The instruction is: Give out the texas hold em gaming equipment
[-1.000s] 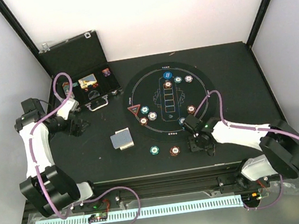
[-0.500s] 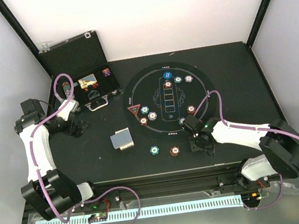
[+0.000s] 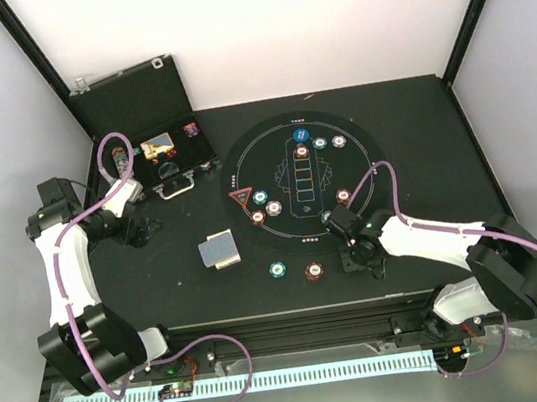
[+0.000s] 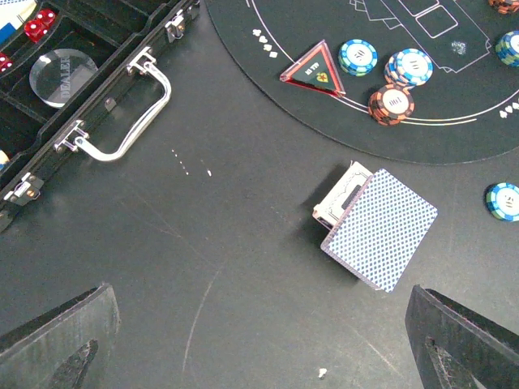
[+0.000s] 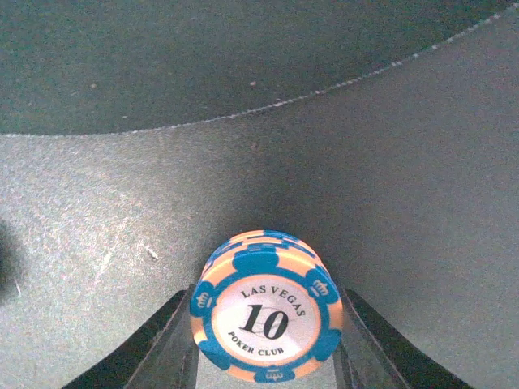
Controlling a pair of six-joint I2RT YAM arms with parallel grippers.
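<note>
- Right gripper (image 5: 266, 344) was clamped on a blue-and-orange chip stack (image 5: 266, 316) by the mat (image 3: 252, 158) rim; its fingers were cropped.
- Left gripper (image 4: 259, 340) was spread wide near the card deck (image 4: 381, 227), its fingertips cut off.

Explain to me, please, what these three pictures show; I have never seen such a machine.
Two white robot arms stand at the near edge of a black table: the left arm and the right arm. One picture looks down from above; the other two come from a small camera on each wrist. On the table lie an open case, a round mat, a deck of cards, a red triangle marker and poker chips. The right jaws grip blue-and-orange chips marked 10. The left jaws are wide open, holding nothing.
</note>
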